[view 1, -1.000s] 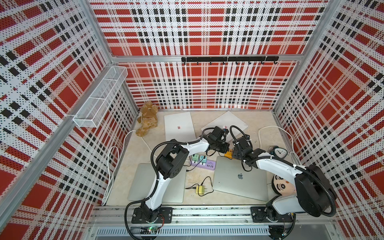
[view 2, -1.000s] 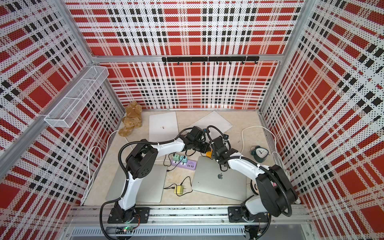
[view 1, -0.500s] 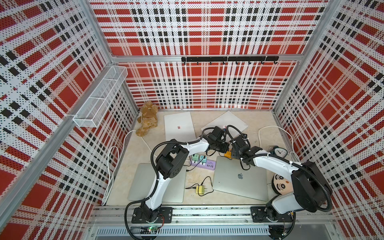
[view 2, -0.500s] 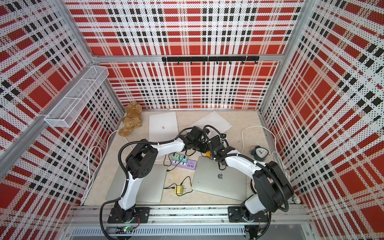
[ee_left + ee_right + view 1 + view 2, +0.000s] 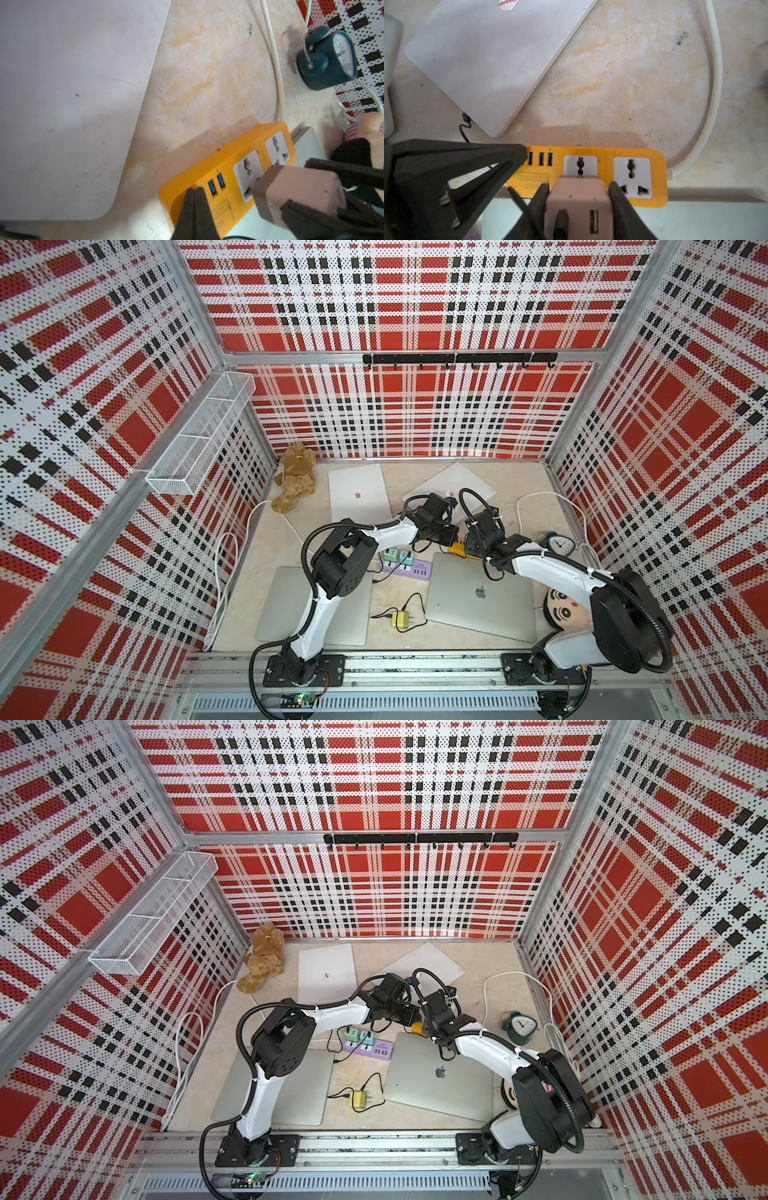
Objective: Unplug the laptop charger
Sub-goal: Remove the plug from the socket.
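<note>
free: bare table point(image 5: 623, 83) beyond power strip point(image 5: 658, 178) | blocked: white laptop point(image 5: 483, 58), white cable point(image 5: 716, 83)

In the right wrist view, the orange power strip point(image 5: 605, 164) carries a raised frame reading "USB SOCKET". Below it stands "S204", its end hidden behind the right tool point(image 5: 579, 185), which clasps the pink charger point(image 5: 577, 199). The grey laptop point(image 5: 482, 614) bears an Apple logo in both top views. The white laptop point(image 5: 483, 52) bears a red-dotted one. The clock point(image 5: 324, 62) dial is too blurred to read.

links point(image 5: 552, 572) white | joints point(image 5: 340, 568) black | cable conduits point(image 5: 305, 551) black, ribbed | fingers point(image 5: 623, 209) black, tapered
</note>
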Available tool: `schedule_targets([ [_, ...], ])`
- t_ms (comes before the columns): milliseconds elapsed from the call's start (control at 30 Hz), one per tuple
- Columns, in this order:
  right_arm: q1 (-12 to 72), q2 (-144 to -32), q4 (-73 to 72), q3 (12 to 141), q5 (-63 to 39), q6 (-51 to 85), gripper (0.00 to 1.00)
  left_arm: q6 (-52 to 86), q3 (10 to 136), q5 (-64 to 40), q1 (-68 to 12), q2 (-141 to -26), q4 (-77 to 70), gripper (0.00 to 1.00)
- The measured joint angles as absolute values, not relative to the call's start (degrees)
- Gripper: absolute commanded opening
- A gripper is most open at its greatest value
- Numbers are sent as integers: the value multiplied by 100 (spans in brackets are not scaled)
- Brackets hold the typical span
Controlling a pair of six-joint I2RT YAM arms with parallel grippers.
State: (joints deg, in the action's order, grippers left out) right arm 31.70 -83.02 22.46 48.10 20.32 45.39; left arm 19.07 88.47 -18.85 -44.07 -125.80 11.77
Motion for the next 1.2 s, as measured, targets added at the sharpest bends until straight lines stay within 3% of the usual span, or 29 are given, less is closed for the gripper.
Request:
schedule_targets([
  [1200, 3251, -7710, 2399, 5013, 2193, 4324, 23, 1927, 8960, -1708, -4445, -12499, 1540, 1],
])
